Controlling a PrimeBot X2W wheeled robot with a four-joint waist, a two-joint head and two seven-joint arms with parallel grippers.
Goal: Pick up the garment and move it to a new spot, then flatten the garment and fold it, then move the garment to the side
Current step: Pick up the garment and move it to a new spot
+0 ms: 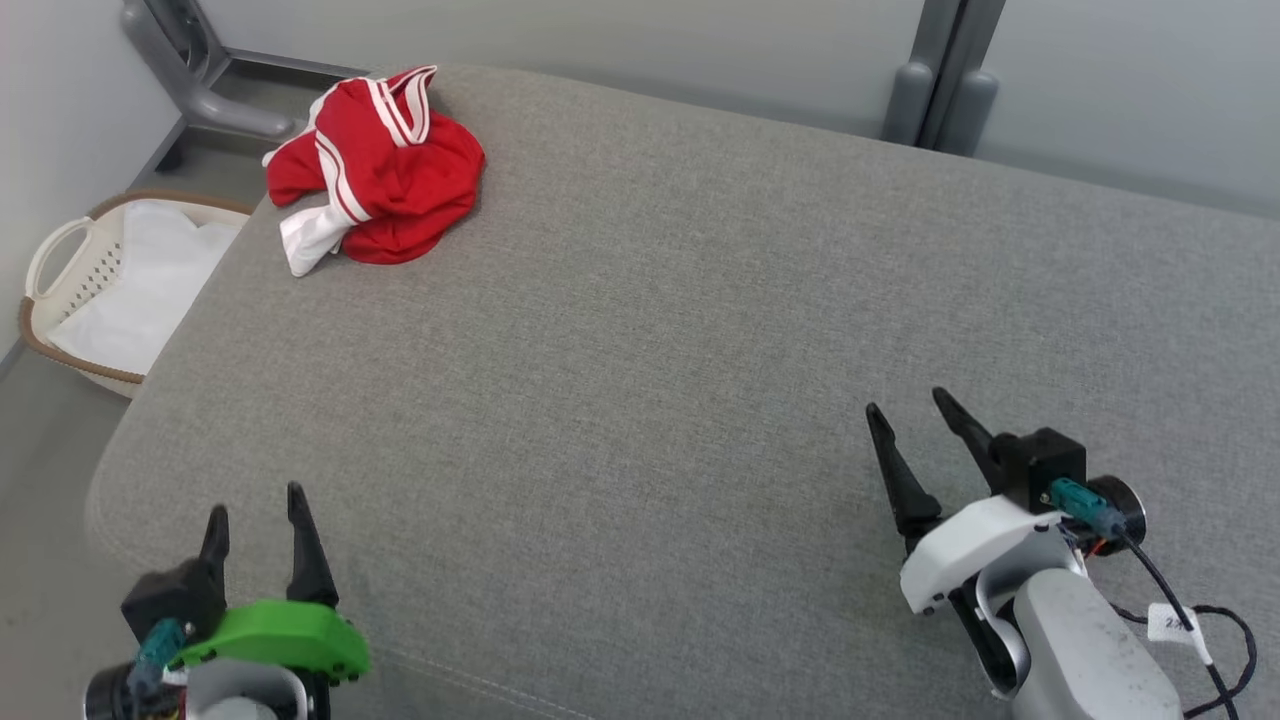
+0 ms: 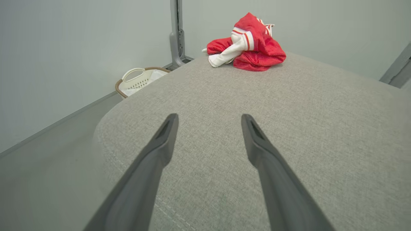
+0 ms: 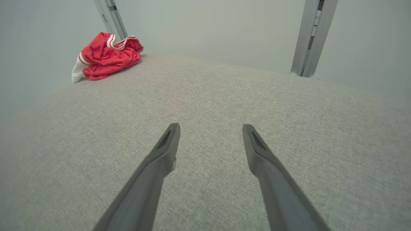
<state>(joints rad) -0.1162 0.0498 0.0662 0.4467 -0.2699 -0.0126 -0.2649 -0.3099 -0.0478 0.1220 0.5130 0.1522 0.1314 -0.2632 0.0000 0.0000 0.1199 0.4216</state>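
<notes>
Nothing done yet, by the look of it. The crumpled red jersey garment with a white sleeve and red-white stripe trim [image 1: 385,170] sits bunched at the far-left corner of the grey fabric-covered cushion top [image 1: 650,350]. It's well apart from the left gripper [image 1: 256,503] and right gripper [image 1: 908,402]. Both sets of fingers are spread and empty. Still to do: pick, move, flatten, fold, set aside.
</notes>
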